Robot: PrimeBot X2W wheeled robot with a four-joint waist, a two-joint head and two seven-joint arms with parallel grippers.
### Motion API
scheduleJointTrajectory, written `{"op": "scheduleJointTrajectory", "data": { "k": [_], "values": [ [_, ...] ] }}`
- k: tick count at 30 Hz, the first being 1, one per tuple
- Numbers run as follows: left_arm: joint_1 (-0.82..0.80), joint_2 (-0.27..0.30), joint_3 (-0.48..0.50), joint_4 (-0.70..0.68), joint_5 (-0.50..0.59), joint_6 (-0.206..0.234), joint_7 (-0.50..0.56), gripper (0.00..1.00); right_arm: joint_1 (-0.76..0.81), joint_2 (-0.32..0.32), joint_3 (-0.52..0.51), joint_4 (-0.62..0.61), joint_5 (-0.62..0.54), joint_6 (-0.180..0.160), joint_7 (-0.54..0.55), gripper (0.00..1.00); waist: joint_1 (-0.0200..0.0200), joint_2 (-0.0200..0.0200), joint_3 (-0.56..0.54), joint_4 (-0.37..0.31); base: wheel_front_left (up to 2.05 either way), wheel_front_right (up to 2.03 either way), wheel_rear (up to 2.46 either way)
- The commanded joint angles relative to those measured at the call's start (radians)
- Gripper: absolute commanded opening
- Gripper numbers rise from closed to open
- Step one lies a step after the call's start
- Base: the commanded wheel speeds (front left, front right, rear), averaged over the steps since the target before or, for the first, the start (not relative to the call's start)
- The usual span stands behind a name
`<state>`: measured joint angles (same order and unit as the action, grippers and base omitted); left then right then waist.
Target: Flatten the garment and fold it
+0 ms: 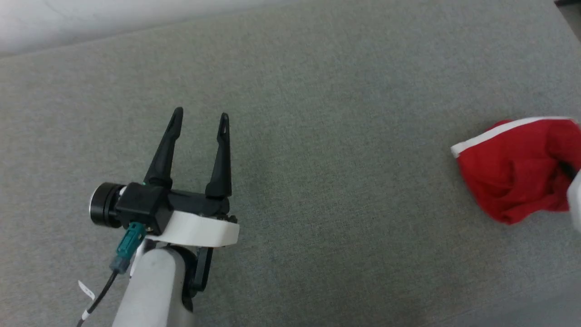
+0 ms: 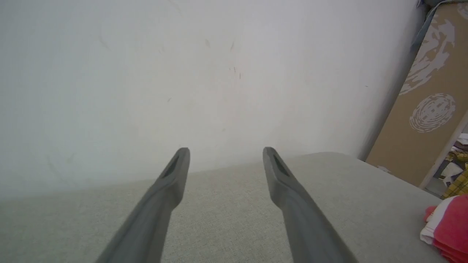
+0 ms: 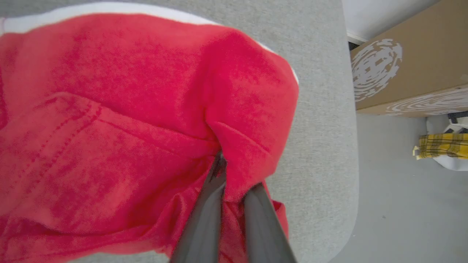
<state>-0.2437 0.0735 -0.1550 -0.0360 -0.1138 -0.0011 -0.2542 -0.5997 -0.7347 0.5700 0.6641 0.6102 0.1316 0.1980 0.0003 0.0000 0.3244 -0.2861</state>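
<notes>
Holds left gripper [image 1: 201, 114] forward over grey cushion [image 1: 317, 136], jaws wide, empty; pinches garment [image 1: 513, 168] fold in right gripper [image 3: 236, 179].

The left gripper [image 2: 226, 155] shows its two long dark grey fingers spread wide apart over the pale grey fabric-covered counter [image 2: 226, 219], pointing toward a plain white wall [image 2: 182, 73]. At the right edge a bright red soft fabric garment [image 2: 449, 228] with white trim lies well apart from the fingers, near a brown cardboard panel [image 2: 427, 109] with pale prints
</notes>
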Motion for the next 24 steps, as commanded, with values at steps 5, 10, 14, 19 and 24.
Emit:
{"op": "scheduleJointTrajectory", "data": {
  "k": [5,10,14,19,24],
  "values": [
    [-0.055,0.019,-0.003,0.011,0.005,-0.016,0.003,1.0,-0.084,0.002,-0.039,0.146,-0.056,-0.001,-0.152,0.0,-0.0003,0.0,0.135,-0.031,0.0,0.0,0.0],
    [-0.066,0.028,-0.001,0.022,0.006,-0.013,0.0,1.0,-0.123,0.058,-0.09,0.299,-0.081,-0.001,-0.248,1.0,-0.0003,0.0,0.133,-0.013,0.0,0.0,0.0],
    [-0.051,0.024,0.0,0.036,-0.005,-0.008,-0.003,1.0,-0.13,0.084,-0.131,0.398,-0.111,-0.001,-0.346,1.0,-0.0003,0.0,0.098,0.002,0.0,0.0,0.0],
    [-0.009,0.011,0.009,0.056,-0.033,0.005,-0.006,1.0,-0.113,0.072,-0.181,0.477,-0.17,-0.001,-0.44,1.0,-0.0003,0.0,0.015,0.024,0.0,0.0,0.0],
    [0.056,-0.002,0.026,0.058,-0.065,0.02,-0.007,1.0,-0.052,0.075,-0.262,0.393,-0.229,-0.001,-0.459,1.0,-0.0003,0.0,-0.095,0.058,0.0,0.0,0.0]
  ]
}}
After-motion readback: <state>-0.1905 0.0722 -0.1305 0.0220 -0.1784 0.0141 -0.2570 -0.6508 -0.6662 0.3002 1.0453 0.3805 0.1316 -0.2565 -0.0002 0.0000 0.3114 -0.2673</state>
